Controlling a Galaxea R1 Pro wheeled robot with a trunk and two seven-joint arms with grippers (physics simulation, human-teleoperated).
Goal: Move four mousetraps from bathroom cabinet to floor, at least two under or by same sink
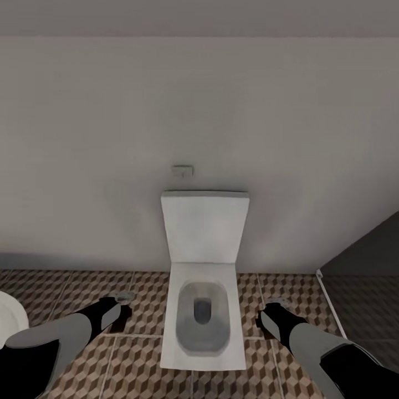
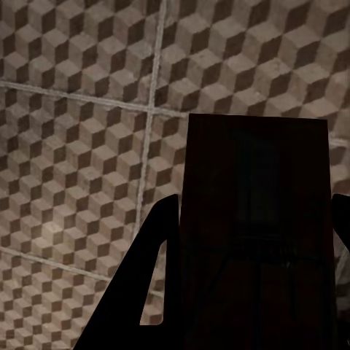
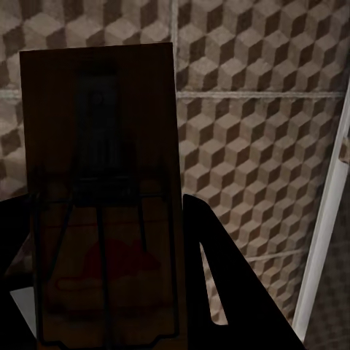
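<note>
Wrist views — each end effector (image 2: 248,292) (image 3: 102,292) clamps mousetrap (image 2: 255,219) (image 3: 102,182).

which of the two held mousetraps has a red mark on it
The mousetrap in the right gripper: a red patch shows low on its board. The left gripper's mousetrap looks plain dark.

The head camera looks steeply down from above at a toilet (image 1: 204,310) against the wall, both arms reaching in below. Each wrist camera sits close behind its gripper, aimed down along the fingers at the bathroom floor (image 2: 73,146) beyond them, tiles all three views share.
</note>
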